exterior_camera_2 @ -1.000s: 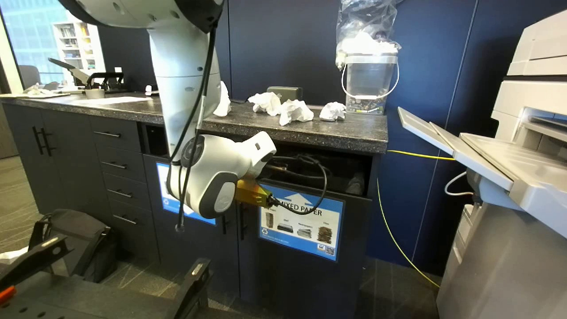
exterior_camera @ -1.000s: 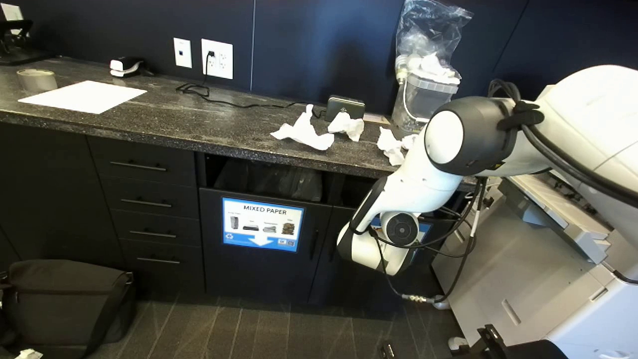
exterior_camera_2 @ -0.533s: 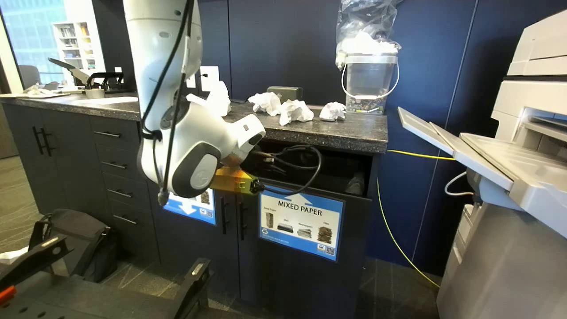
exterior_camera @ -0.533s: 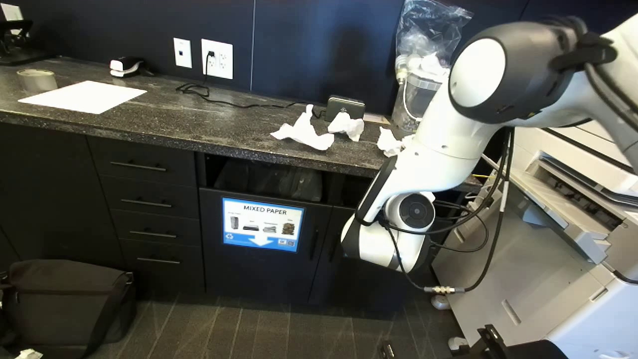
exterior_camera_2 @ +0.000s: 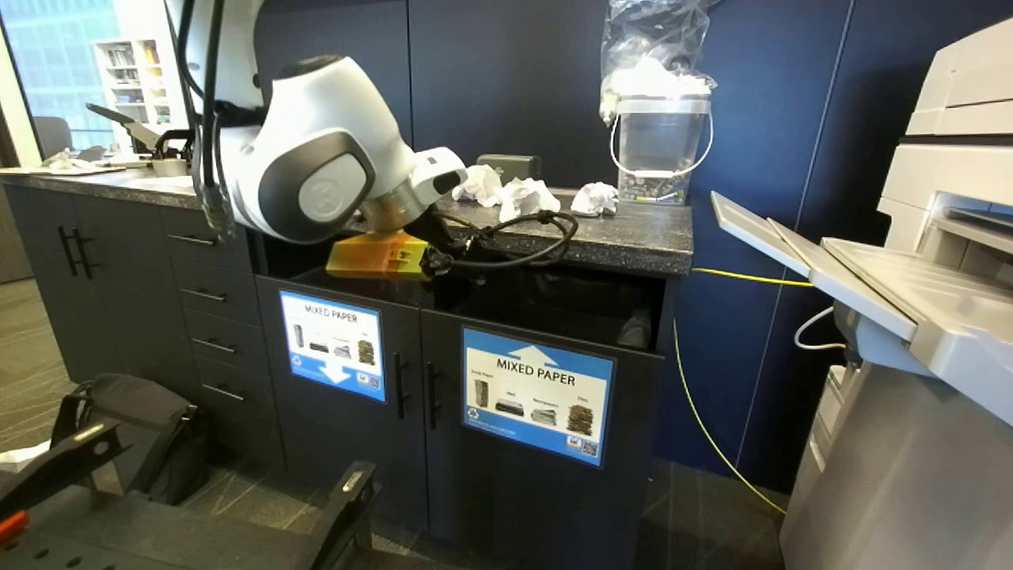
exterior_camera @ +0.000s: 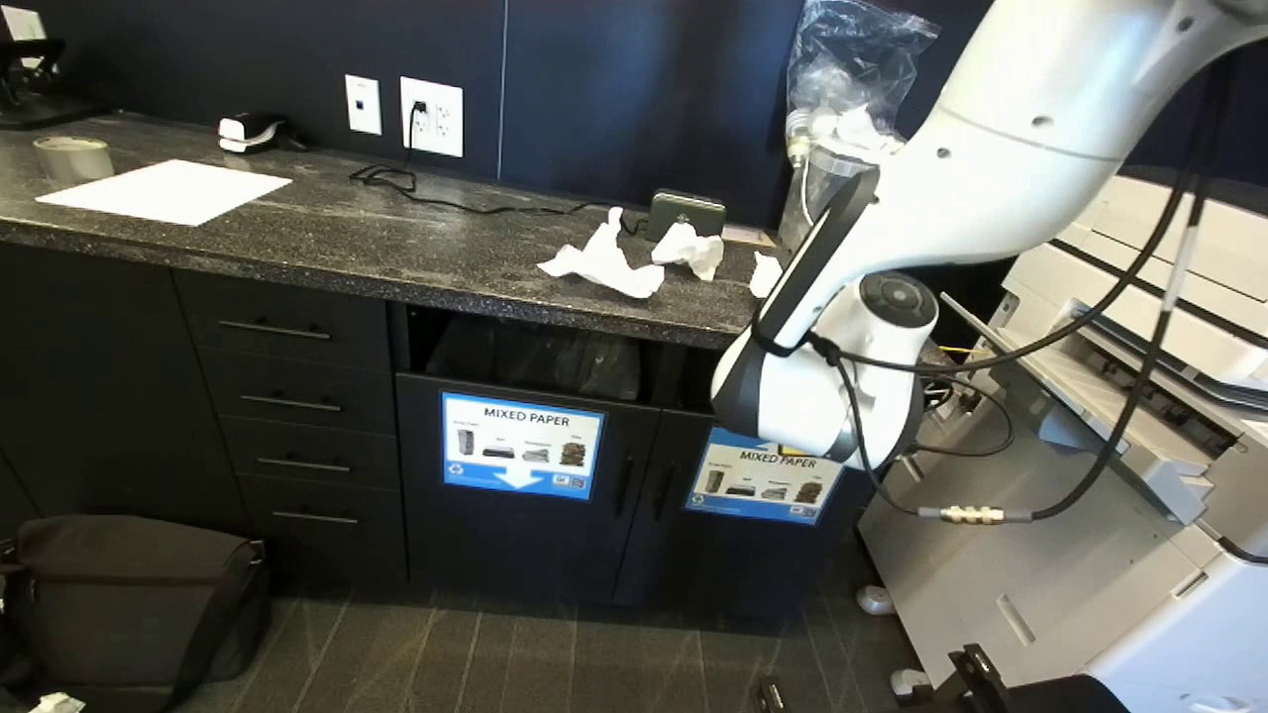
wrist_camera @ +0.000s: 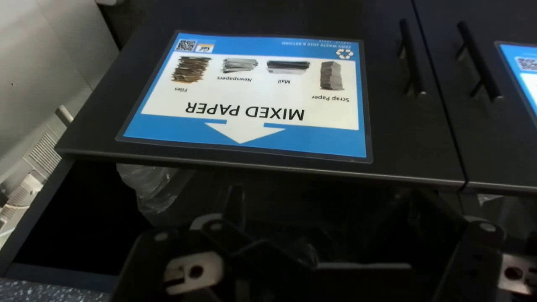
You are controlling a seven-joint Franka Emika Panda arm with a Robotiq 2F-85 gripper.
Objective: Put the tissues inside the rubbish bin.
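Several crumpled white tissues lie on the dark counter, such as these in an exterior view (exterior_camera_2: pixel 528 198) and in another exterior view (exterior_camera: pixel 606 262). The arm hides some of them. The rubbish bin is the cabinet compartment behind a black "MIXED PAPER" door (exterior_camera_2: pixel 538 491). Its rim crosses the wrist view (wrist_camera: pixel 260 164), with a clear plastic liner (wrist_camera: pixel 155 184) inside. My gripper (wrist_camera: pixel 325 193) is at the compartment's dark opening, below the counter edge. Its fingers are apart, and no tissue shows between them. The area between the fingers is very dark.
A clear bucket (exterior_camera_2: pixel 663 146) with a bag stands at the counter's right end. A small dark box (exterior_camera_2: pixel 510 166) is behind the tissues. A printer (exterior_camera_2: pixel 950 237) stands right of the cabinet. A black bag (exterior_camera: pixel 139 594) is on the floor. Cables hang from the wrist.
The arm has risen, lifting the wrist up and back from in front of the doors. The second sign is uncovered. The tissues on the counter have not moved.
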